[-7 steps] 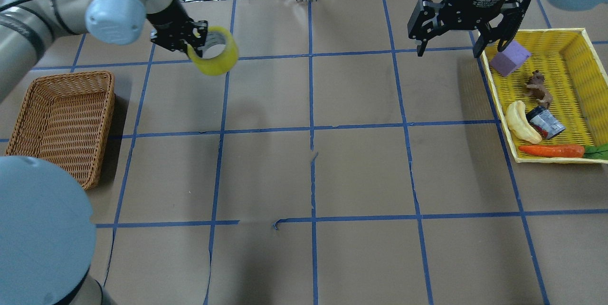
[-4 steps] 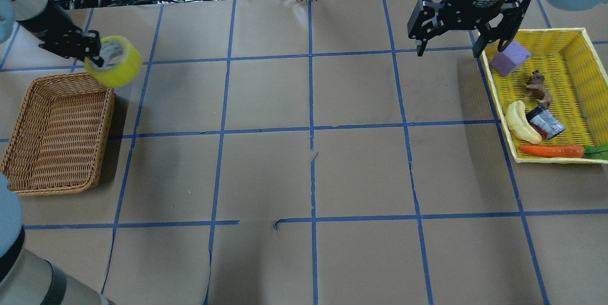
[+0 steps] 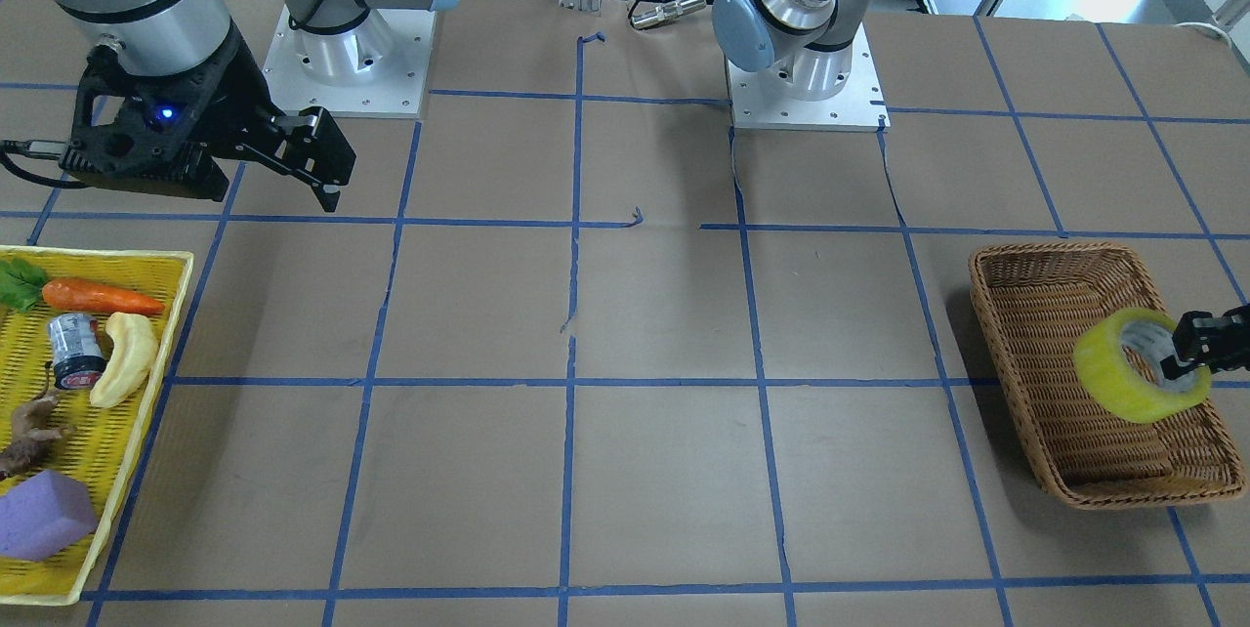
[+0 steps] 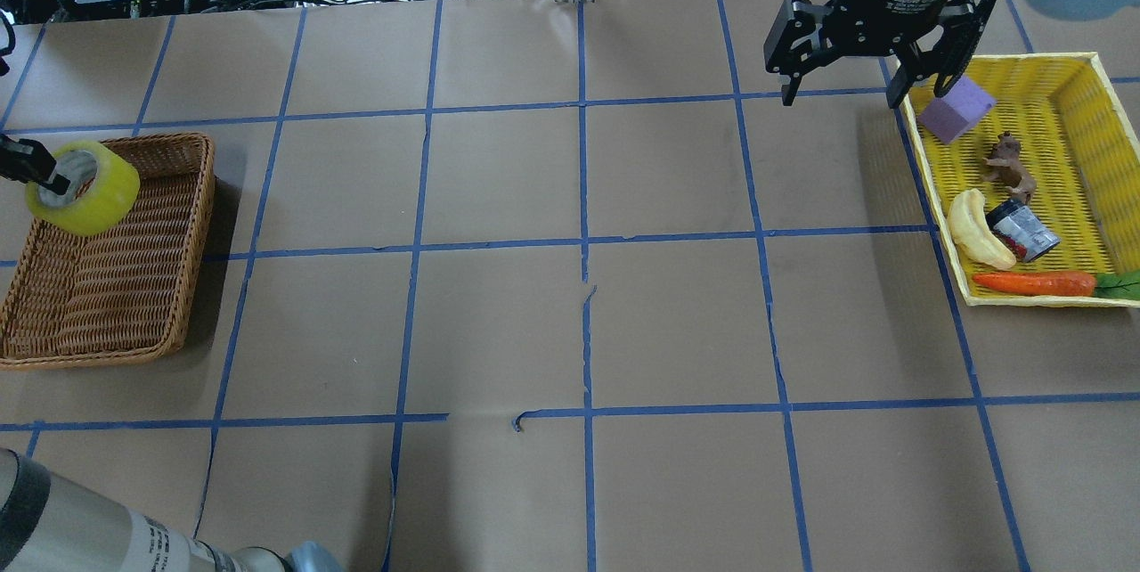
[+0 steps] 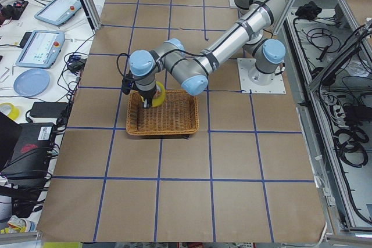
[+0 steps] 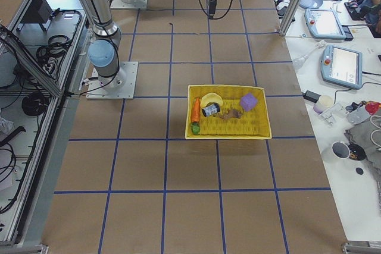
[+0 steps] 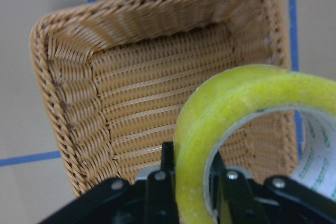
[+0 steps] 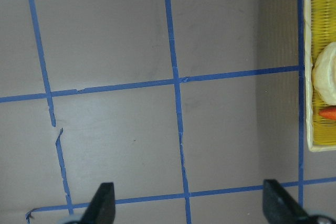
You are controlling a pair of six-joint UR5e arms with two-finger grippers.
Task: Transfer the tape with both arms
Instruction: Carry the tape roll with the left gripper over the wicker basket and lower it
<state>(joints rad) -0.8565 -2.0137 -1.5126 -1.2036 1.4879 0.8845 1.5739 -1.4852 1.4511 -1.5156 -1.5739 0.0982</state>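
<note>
The yellow tape roll hangs over the far left part of the wicker basket, above its floor. My left gripper is shut on the roll's wall, one finger inside the core and one outside. The left wrist view shows the tape close up, with the basket below it. The front view shows the tape over the basket. My right gripper is open and empty, high over the table beside the yellow tray.
The yellow tray at the right holds a purple block, a brown toy animal, a pale banana toy, a small can and a carrot. Blue tape lines grid the brown table. Cables and devices lie beyond the far edge.
My left arm has carried the tape leftward and toward the robot, from the back of the table to over the wicker basket. The right arm has not moved.
</note>
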